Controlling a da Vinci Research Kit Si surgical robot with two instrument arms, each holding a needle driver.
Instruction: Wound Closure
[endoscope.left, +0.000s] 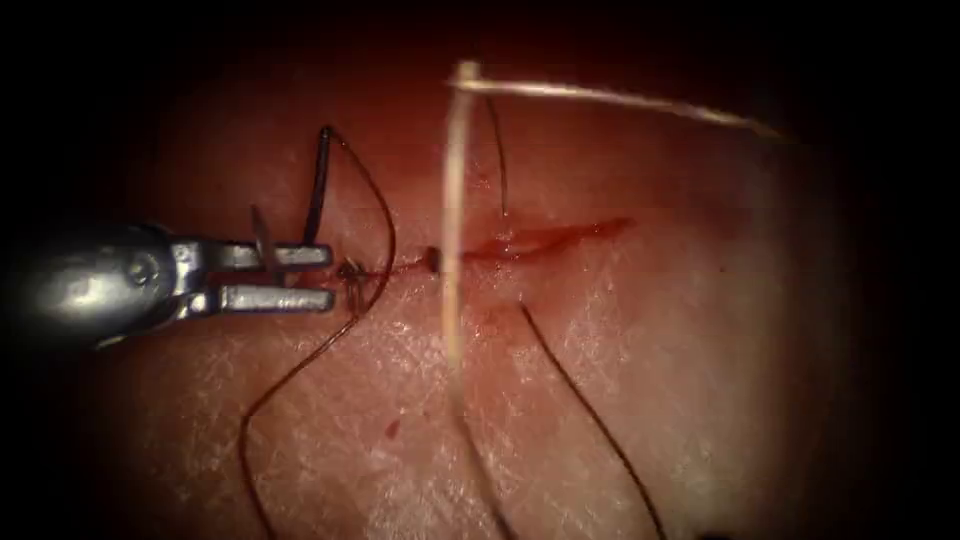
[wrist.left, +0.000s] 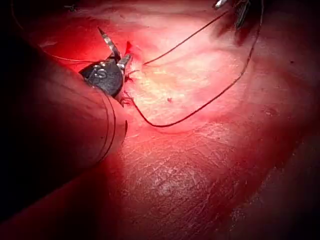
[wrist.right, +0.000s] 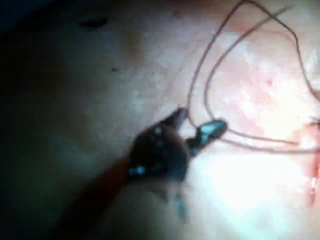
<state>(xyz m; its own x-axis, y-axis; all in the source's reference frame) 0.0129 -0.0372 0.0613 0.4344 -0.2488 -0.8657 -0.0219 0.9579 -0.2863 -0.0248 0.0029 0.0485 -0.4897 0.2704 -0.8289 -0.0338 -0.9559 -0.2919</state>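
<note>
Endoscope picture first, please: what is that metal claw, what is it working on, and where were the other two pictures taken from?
The claw is the left tool of a surgical practice robot, a thin arm ending in two small jaws. It works on the tissue, a piece of pork belly with a cut that has red fluid in it.

The endoscope looks down from above and in front. The other two pictures come from small cameras riding on each arm, close to its jaws. One of them shows the right tool.

Both tools' jaws stand open and hold nothing. The dark curved needle is left of the cut, its lower end at the left tool's upper jaw. I cannot tell if it is in the tissue. Dark thread trails from it across the tissue.
</note>
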